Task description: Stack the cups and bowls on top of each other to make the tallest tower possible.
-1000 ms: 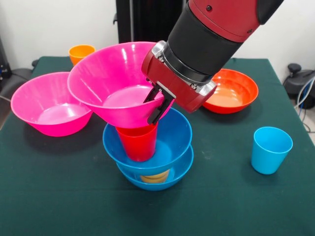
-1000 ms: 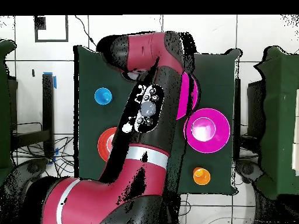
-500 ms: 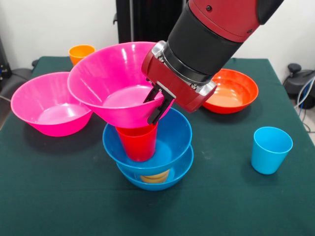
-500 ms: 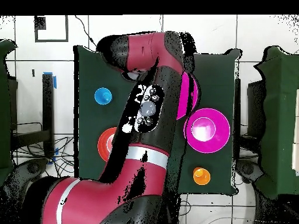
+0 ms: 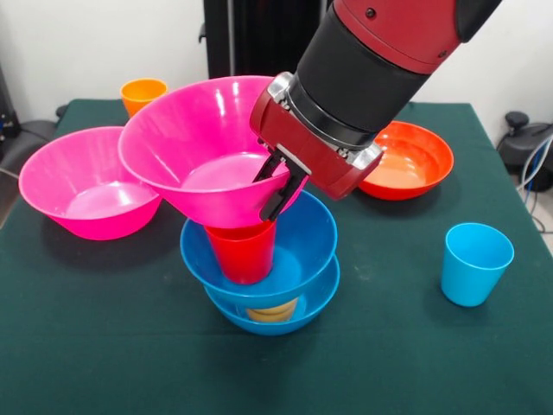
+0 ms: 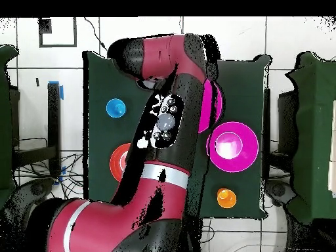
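Observation:
My gripper (image 5: 275, 185) is shut on the near rim of a large pink bowl (image 5: 194, 143), which is tilted and rests on a red cup (image 5: 244, 249). The red cup stands in a blue bowl (image 5: 302, 246). That bowl sits on a yellow banana (image 5: 272, 310) inside a second blue bowl (image 5: 315, 304). A second pink bowl (image 5: 82, 190) stands to the left. A light blue cup (image 5: 475, 262) stands alone at the right. In the overhead view my arm (image 6: 167, 125) hides the tower, and only the held pink bowl's edge (image 6: 214, 105) shows. The purple cup is out of view.
An orange-red bowl (image 5: 404, 160) stands behind right of the tower, and an orange cup (image 5: 143, 91) stands at the far left corner. The overhead view shows the free pink bowl (image 6: 231, 146), the orange cup (image 6: 226, 197), the light blue cup (image 6: 116, 107) and the orange-red bowl (image 6: 120, 161).

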Tool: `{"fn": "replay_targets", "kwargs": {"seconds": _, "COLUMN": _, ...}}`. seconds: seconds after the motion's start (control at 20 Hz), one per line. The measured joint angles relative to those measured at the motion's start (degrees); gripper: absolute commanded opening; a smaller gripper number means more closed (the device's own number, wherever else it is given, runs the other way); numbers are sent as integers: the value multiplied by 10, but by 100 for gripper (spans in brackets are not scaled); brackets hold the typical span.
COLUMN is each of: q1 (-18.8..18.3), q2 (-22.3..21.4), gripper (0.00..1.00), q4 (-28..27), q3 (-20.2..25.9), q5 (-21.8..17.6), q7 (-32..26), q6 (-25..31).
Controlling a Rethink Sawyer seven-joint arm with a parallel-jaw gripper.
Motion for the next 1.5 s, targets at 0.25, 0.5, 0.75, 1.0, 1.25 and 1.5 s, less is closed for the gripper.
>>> {"fn": "replay_targets", "kwargs": {"seconds": 0.25, "q1": 0, "q2": 0, "gripper": 0, "q4": 0, "q3": 0, "q5": 0, "q7": 0, "q6": -14}}
{"fn": "replay_targets", "kwargs": {"seconds": 0.5, "q1": 0, "q2": 0, "gripper": 0, "q4": 0, "q3": 0, "q5": 0, "q7": 0, "q6": -32}}
{"fn": "replay_targets", "kwargs": {"seconds": 0.75, "q1": -1, "q2": 0, "gripper": 0, "q4": 0, "q3": 0, "q5": 0, "q7": 0, "q6": -40}}
{"fn": "replay_targets", "kwargs": {"seconds": 1.0, "q1": -1, "q2": 0, "gripper": 0, "q4": 0, "q3": 0, "q5": 0, "q7": 0, "q6": -43}}
{"fn": "replay_targets", "kwargs": {"seconds": 1.25, "q1": -1, "q2": 0, "gripper": 0, "q4": 0, "q3": 0, "q5": 0, "q7": 0, "q6": -43}}
{"fn": "replay_targets", "kwargs": {"seconds": 1.5, "q1": -1, "q2": -4, "gripper": 0, "q4": 4, "q3": 0, "q5": 0, "q7": 0, "q6": -43}}
